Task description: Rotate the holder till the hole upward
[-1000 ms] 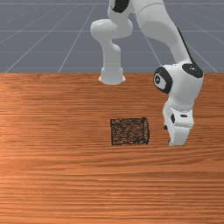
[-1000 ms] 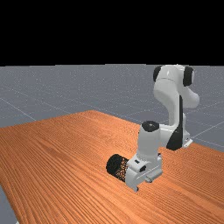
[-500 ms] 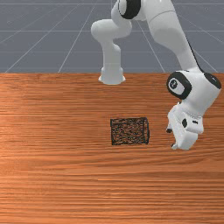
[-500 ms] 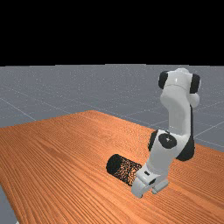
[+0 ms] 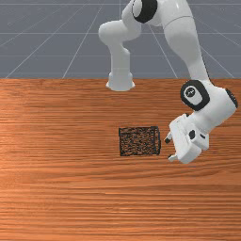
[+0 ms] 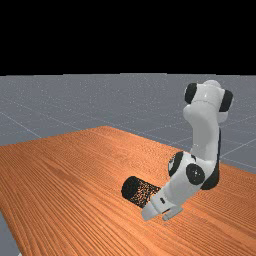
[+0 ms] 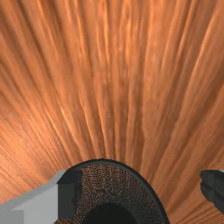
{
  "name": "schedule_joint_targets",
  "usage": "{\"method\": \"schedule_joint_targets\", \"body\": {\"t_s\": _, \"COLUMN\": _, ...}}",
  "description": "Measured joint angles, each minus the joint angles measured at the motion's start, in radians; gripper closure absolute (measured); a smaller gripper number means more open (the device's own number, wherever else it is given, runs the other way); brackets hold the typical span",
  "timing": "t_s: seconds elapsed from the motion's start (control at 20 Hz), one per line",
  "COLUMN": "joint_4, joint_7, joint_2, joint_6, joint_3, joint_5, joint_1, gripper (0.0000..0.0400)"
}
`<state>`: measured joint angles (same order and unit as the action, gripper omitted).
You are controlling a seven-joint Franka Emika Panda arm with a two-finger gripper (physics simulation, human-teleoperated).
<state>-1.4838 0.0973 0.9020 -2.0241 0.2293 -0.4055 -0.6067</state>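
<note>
In the front view, the holder (image 5: pixel 139 141), a black mesh cylinder, lies on its side on the counter (image 5: pixel 70 197), left of the pincer (image 5: pixel 169 149), its length running left to right. The pincer's 2 fingers (image 5: pixel 167 140) stand apart, 1 nearer and 1 farther, aimed left at the holder's right end. The arm's base (image 5: pixel 120 80) stands at the counter's far edge, above and left of the hand.

In the far view, the holder lies just left of the hand, which tilts down to the left and covers part of the holder's right end.

In the wrist view, the holder's round, open mouth faces the hand, with a dark disc (image 7: pixel 109 215) deep inside. The 2 fingers are spread; 1 overlaps the rim (image 7: pixel 103 161), though I cannot tell whether they touch.
</note>
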Motion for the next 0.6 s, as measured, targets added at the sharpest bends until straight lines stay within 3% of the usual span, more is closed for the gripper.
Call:
{"method": "schedule_joint_targets", "body": {"t_s": 0.15, "joint_4": -0.044, "joint_7": 0.015, "joint_2": -0.026, "joint_6": -0.05, "joint_3": -0.011, "joint_5": 0.012, "joint_1": 0.02, "gripper": 0.0}}
{"method": "schedule_joint_targets", "body": {"t_s": 0.4, "joint_4": -0.09, "joint_7": 0.011, "joint_2": -0.036, "joint_6": -0.055, "joint_3": 0.036, "joint_5": -0.042, "joint_1": 0.019, "gripper": 0.0}}
{"method": "schedule_joint_targets", "body": {"t_s": 0.6, "joint_4": -0.149, "joint_7": 0.1, "joint_2": -0.072, "joint_6": -0.109, "joint_3": 0.02, "joint_5": -0.016, "joint_1": 0.089, "gripper": 0.0}}
